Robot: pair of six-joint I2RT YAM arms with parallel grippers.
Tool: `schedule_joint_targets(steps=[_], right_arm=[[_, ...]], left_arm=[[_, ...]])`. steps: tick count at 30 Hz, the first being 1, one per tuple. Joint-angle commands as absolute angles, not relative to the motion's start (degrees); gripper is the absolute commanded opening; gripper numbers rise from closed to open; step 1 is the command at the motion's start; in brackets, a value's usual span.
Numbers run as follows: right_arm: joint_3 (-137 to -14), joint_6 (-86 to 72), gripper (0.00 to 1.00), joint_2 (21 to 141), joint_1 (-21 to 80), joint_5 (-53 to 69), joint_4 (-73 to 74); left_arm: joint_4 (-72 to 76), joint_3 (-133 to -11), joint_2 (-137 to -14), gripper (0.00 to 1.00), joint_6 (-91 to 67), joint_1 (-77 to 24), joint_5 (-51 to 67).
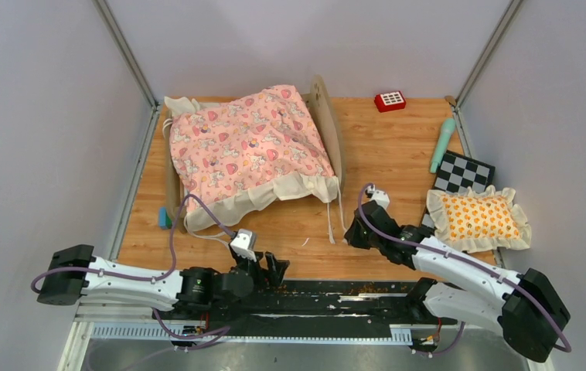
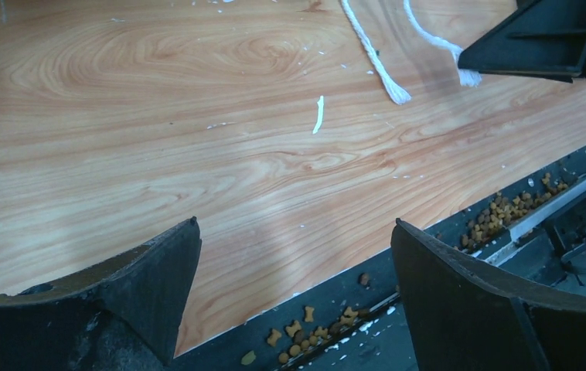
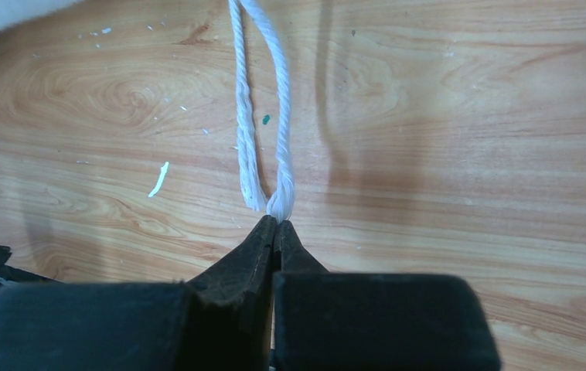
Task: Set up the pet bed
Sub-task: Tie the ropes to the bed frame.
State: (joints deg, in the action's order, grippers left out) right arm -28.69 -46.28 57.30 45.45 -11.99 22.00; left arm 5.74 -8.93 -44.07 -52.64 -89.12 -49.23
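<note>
The pet bed lies at the back left; its light-wood headboard stands on edge on the right side. The pink unicorn-print quilt lies crumpled over the frame and hides the mattress. White cords trail from the quilt's cream ruffle toward me. My right gripper is low on the table, its jaws pressed together on the end of one white cord; a second cord end lies loose beside it. My left gripper is open and empty over the table's near edge.
The orange-patterned frilled pillow lies at the right on a checkerboard. A teal tube and a red keypad toy sit at the back right. A small teal object lies by the bed's foot. Kibble fills the front rail.
</note>
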Motion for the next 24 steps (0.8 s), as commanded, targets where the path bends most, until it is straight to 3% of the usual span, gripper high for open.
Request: schedule_joint_targets(steps=[1,10,13,17,19,24], right_arm=[[-27.37,-46.44,0.00,58.62,45.26,-11.36,19.61],[-28.36,-43.14,0.04,64.70,45.30,-7.27,19.41],[-29.38,-42.91,0.16,64.69,45.40,-8.99,21.94],[-30.82,-41.44,0.41,60.17,45.31,-13.49,25.37],[-32.09,-39.71,0.47,57.96,45.33,-15.13,26.91],[-34.53,-32.42,0.41,58.46,45.63,-10.64,23.36]], left_arm=[[0.43,-9.98,-42.17,1.00,-56.92,-89.12,-52.82],[-3.78,-13.04,-43.09,1.00,-54.75,-89.12,-53.43],[-3.77,-13.18,-43.86,1.00,-55.07,-89.12,-53.55],[-3.93,-13.31,-44.21,1.00,-55.20,-89.12,-53.30],[-3.89,-13.27,-44.28,1.00,-55.00,-89.12,-53.22],[-3.80,-13.20,-44.30,1.00,-54.66,-89.12,-53.30]])
